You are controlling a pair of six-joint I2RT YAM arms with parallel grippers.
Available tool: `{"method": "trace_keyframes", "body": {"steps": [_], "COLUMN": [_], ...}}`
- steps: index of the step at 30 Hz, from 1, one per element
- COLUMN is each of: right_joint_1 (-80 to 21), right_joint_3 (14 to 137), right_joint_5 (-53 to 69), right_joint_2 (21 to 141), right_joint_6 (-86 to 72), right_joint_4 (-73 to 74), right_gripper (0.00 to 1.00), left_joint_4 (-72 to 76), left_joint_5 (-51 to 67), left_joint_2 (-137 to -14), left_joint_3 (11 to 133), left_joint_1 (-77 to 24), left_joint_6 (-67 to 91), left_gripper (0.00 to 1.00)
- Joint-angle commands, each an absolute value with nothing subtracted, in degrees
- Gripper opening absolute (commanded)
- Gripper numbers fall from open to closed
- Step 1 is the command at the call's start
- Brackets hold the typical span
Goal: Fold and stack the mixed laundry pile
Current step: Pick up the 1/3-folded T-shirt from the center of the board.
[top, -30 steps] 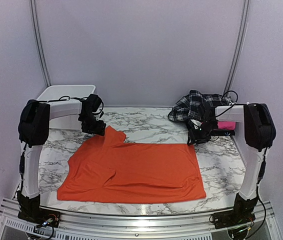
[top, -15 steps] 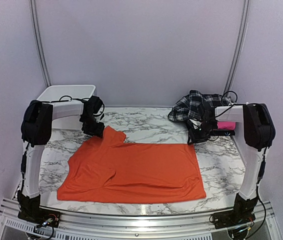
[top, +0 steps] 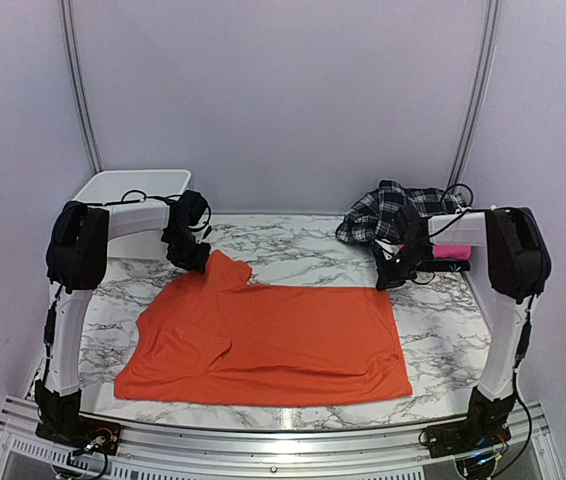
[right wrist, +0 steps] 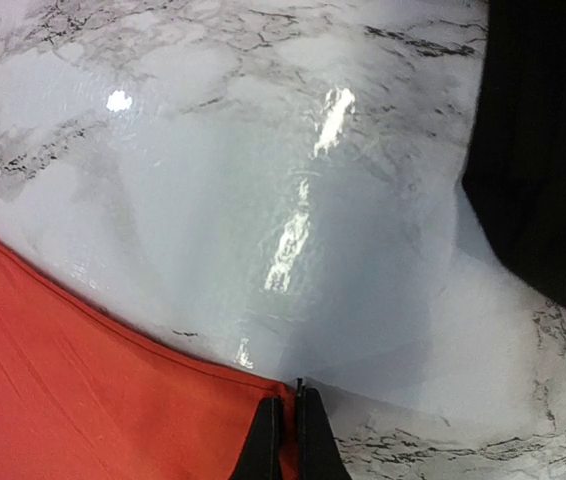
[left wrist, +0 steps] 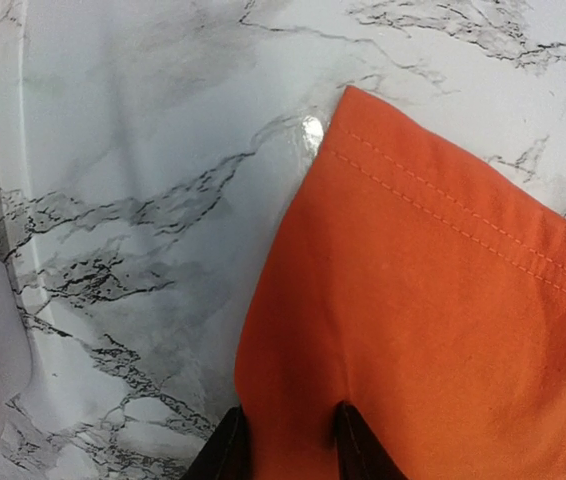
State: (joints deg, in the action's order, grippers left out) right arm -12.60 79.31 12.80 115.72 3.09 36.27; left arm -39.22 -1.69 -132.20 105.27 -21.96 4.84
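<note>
The orange t-shirt (top: pixel 273 335) lies spread flat on the marble table (top: pixel 303 245). My left gripper (top: pixel 195 260) is down on its far left sleeve. In the left wrist view the gripper (left wrist: pixel 291 450) is still open, its two fingers partly closed with a bulge of orange sleeve cloth (left wrist: pixel 433 300) between them. My right gripper (top: pixel 388 280) is at the shirt's far right corner. Seen from the right wrist, it (right wrist: pixel 290 430) is shut on the hem corner of the orange cloth (right wrist: pixel 83 390). The plaid shirt (top: pixel 388 213) sits crumpled at the back right.
A white bin (top: pixel 133 185) stands at the back left corner. A folded pink garment (top: pixel 451 250) lies beside the right arm, next to the plaid shirt. A dark mass (right wrist: pixel 538 150) fills the right edge of the right wrist view. Walls close in the table's back and sides.
Both grippers have narrowed over the cloth. The right one has closed on the shirt's corner; the left one's fingers have drawn in round the sleeve. The shirt itself has not shifted.
</note>
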Motion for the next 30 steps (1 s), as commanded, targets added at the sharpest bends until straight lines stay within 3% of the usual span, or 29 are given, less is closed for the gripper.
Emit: {"method": "trace_keyframes", "body": {"steps": [1,4,9,22,30], "right_joint_1": [-13.05,-13.05,-13.05,-12.92,-12.91], "right_joint_3": [79.18,79.12,78.67,79.01,79.50], "right_joint_5": [12.16,12.13,12.04,11.87,12.33], "right_joint_2": [117.48,117.11,116.71,116.76,116.82], "right_joint_6": [2.75,2.64,2.46,2.37,2.31], "right_joint_4": [39.67,39.66,39.53,39.83,39.46], "right_gripper": [0.00,0.00,0.00,0.00,0.00], "left_joint_4": [-41.62,-41.58,-41.86,-43.11,-43.26], "left_joint_5": [-2.42,-4.86,-6.51,-0.55,3.59], "left_joint_2": [-133.11,-131.84,-132.36,-137.36,-137.90], "left_joint_3": [106.32,106.94,109.37,110.74,110.81], "left_joint_1": [-21.80,-21.65,-20.78,-20.38,-20.36], "left_joint_6": [4.42,4.51,3.64,2.79,3.34], "left_gripper": [0.36,0.50,0.51,0.41,0.26]}}
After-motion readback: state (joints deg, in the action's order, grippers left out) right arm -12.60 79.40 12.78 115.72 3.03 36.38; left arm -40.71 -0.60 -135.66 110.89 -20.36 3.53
